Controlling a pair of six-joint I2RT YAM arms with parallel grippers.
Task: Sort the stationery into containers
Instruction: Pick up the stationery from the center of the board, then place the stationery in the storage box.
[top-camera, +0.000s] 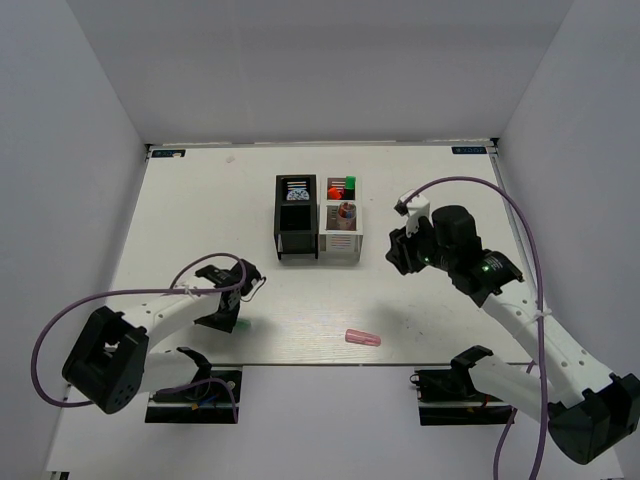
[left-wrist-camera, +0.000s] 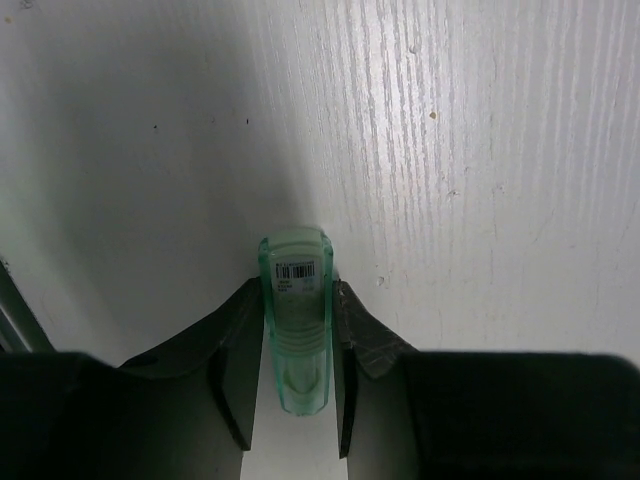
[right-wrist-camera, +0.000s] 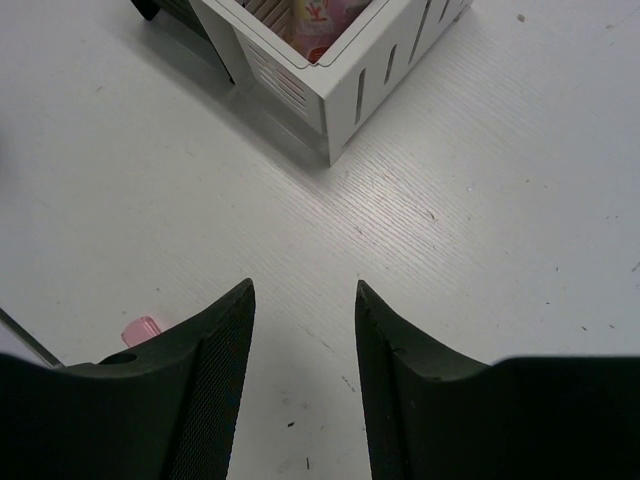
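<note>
My left gripper (top-camera: 226, 318) (left-wrist-camera: 297, 288) is shut on a pale green capsule-shaped piece (left-wrist-camera: 295, 320) with a barcode label, low over the table at the front left. A pink capsule (top-camera: 362, 338) lies on the table near the front edge; its end shows in the right wrist view (right-wrist-camera: 140, 330). My right gripper (top-camera: 398, 250) (right-wrist-camera: 305, 292) is open and empty, just right of the white-grey box (top-camera: 341, 240) (right-wrist-camera: 340, 85). That box adjoins the black box (top-camera: 297, 245). The white box holds green- and orange-capped highlighters (top-camera: 345, 184) and a pink-clear tube (top-camera: 346, 212). The black box holds a blue-white tape roll (top-camera: 295, 190).
The white table (top-camera: 200, 220) ends at a front edge just behind the arm bases. Grey walls stand at the back and sides. Purple cables loop from both arms.
</note>
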